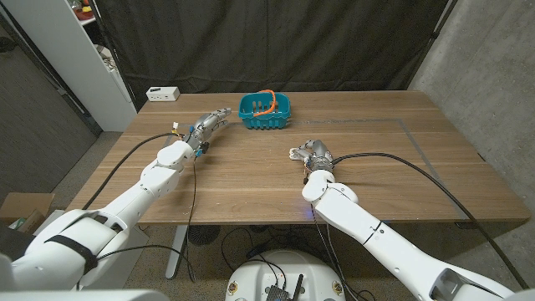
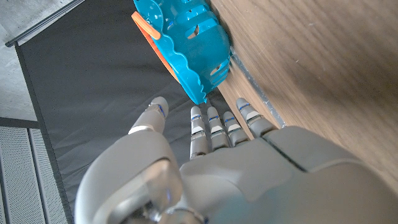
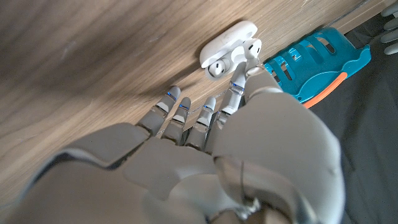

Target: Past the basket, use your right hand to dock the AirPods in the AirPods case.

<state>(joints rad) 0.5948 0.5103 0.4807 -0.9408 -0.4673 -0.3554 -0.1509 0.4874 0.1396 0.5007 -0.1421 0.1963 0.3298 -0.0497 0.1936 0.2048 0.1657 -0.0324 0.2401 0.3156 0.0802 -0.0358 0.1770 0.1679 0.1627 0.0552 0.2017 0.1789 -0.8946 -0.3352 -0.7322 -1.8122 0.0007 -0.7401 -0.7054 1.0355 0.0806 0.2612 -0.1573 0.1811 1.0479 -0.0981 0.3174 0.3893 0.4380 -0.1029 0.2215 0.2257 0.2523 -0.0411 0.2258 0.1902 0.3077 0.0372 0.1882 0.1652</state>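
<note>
Right, I'm looking at the teal basket (image 1: 265,112) sitting at the far middle of the table (image 1: 418,167), with an orange handle (image 1: 266,92) arching over it; what is lying inside I cannot make out. In the right wrist view the white case (image 3: 227,42) is lying open on the wood, one AirPod (image 3: 216,69) seated in it. My right hand (image 1: 311,154) is hovering just on the near side of the case, pinching a second AirPod (image 3: 249,51) between thumb and a fingertip, its stem touching the case's rim, the other fingers (image 3: 179,111) half curled toward the wood. The basket is showing just beyond the case there. From the head view my hand is covering the case, so I'm only seeing a pale blur at the fingertips. My left hand (image 1: 206,124) is waiting near the basket's left side, fingers (image 2: 214,127) straight and close together, holding nothing. A white box (image 1: 163,94) is sitting at the far left corner.
</note>
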